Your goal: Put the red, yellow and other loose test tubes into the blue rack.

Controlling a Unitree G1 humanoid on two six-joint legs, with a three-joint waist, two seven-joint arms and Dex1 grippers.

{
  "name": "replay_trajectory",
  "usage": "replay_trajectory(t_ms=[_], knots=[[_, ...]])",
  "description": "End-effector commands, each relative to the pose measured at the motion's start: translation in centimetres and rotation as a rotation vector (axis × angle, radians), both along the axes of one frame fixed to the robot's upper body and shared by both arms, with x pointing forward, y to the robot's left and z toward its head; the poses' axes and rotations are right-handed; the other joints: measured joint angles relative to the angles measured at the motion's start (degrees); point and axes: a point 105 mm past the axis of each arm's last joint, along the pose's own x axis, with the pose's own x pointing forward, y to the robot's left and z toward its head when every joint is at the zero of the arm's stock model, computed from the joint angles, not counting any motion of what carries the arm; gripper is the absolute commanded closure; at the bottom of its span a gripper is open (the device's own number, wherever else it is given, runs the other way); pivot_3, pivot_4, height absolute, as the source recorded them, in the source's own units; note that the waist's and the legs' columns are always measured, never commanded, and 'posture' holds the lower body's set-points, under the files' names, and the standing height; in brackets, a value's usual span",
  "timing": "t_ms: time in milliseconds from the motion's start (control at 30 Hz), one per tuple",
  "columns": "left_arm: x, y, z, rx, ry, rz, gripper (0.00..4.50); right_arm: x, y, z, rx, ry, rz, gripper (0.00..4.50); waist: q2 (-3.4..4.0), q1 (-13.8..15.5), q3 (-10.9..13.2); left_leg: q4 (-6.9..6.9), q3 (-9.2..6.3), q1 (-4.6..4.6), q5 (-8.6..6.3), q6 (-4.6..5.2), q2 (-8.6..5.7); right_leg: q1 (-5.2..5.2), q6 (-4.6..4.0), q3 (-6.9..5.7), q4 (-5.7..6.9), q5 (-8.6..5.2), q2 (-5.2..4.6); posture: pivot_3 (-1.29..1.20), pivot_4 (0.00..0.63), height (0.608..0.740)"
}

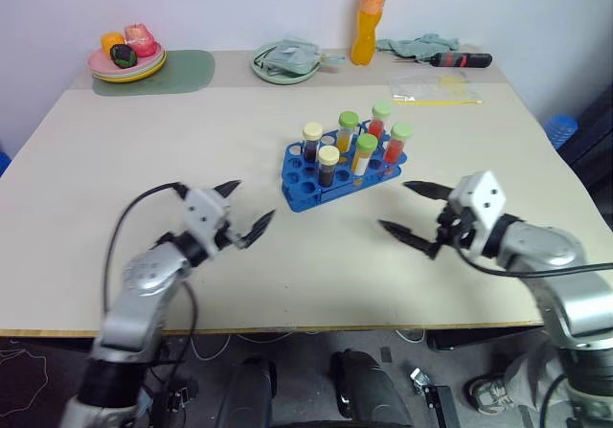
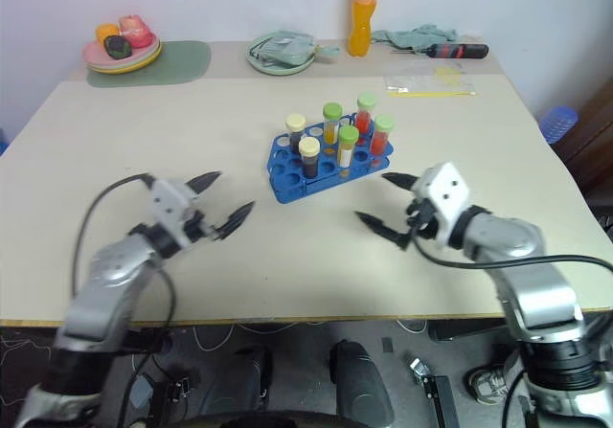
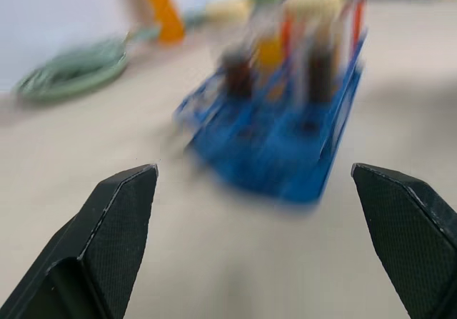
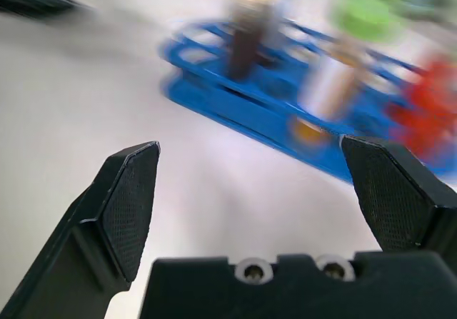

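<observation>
The blue rack (image 1: 305,185) stands a little past the middle of the table, turned at an angle. Several capped tubes stand upright in its holes: a red one with a green cap (image 1: 380,121), a yellow one with a green cap (image 1: 364,153) and a dark brown one with a cream cap (image 1: 328,165) among them. My left gripper (image 1: 247,207) hovers open and empty, near and to the left of the rack. On the near right of the rack my right gripper (image 1: 400,207) is also open and empty. Both point inward at the rack (image 3: 285,148).
Along the back edge are an orange drink bottle (image 1: 369,18), a green plate with a cloth (image 1: 285,63), pink plates of fruit (image 1: 127,55) on a green mat (image 1: 182,70), a screwdriver (image 1: 462,60) and a plastic bag (image 1: 433,90).
</observation>
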Motion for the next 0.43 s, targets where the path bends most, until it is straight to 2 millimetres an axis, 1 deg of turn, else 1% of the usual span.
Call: replay_trajectory(t_ms=[33, 67, 133, 233, 267, 400, 433], knots=[[-1.3, 4.4, 1.2, 0.036, 0.010, 0.104, 0.02, -0.2, -4.4, 1.3, 0.026, 0.014, -0.093, 0.00, 0.00, 0.0, 0.0, -0.02, 0.01, 0.00, -0.01, 0.02, 0.01, 0.00, -0.01, 0.00, -0.02, -0.01, 0.00, 0.00, 0.150, 0.740], [-1.7, 5.1, 1.0, 0.048, 0.028, 0.119, 0.02, -0.3, -5.0, 1.2, 0.017, 0.021, -0.105, 0.00, 0.00, 0.0, 0.0, -0.03, 0.02, 0.01, -0.02, 0.03, 0.01, 0.00, -0.01, 0.00, -0.03, -0.01, 0.01, 0.00, 0.150, 0.740], [-2.4, 5.8, 0.5, 0.075, 0.055, 0.138, 0.02, -0.2, -6.2, 0.9, -0.007, 0.028, -0.122, 0.00, 0.00, -0.1, 0.0, -0.02, 0.04, 0.02, -0.02, 0.03, 0.02, 0.00, -0.01, 0.00, -0.04, -0.01, 0.02, 0.00, 0.150, 0.740], [-3.3, 7.5, 0.2, 0.080, 0.075, 0.205, 0.02, 0.1, -7.1, 0.6, 0.003, 0.038, -0.142, 0.00, 0.00, -0.3, 0.0, -0.02, 0.06, 0.03, -0.02, 0.03, 0.04, 0.02, -0.01, 0.01, -0.04, -0.01, 0.02, 0.00, 0.150, 0.740], [-3.4, 7.8, 0.2, 0.072, 0.075, 0.227, 0.02, 0.3, -6.9, 0.4, 0.006, 0.041, -0.135, 0.00, 0.01, -0.3, 0.0, -0.03, 0.06, 0.04, -0.02, 0.03, 0.04, 0.02, -0.01, 0.02, -0.04, -0.01, 0.02, 0.00, 0.150, 0.740], [-3.5, 7.7, 0.3, 0.061, 0.067, 0.261, 0.02, 0.9, -6.5, 0.0, 0.003, 0.047, -0.109, 0.00, 0.02, -0.4, 0.0, -0.02, 0.07, 0.06, -0.02, 0.03, 0.08, 0.01, -0.03, 0.03, -0.04, -0.02, 0.08, 0.00, 0.150, 0.740], [-3.7, 7.8, 0.2, 0.057, 0.064, 0.276, 0.02, 1.3, -6.1, -0.3, 0.000, 0.048, -0.099, 0.00, 0.02, -0.4, 0.0, -0.02, 0.09, 0.05, -0.02, 0.03, 0.08, 0.01, -0.03, 0.03, -0.04, -0.02, 0.07, 0.00, 0.150, 0.740]])
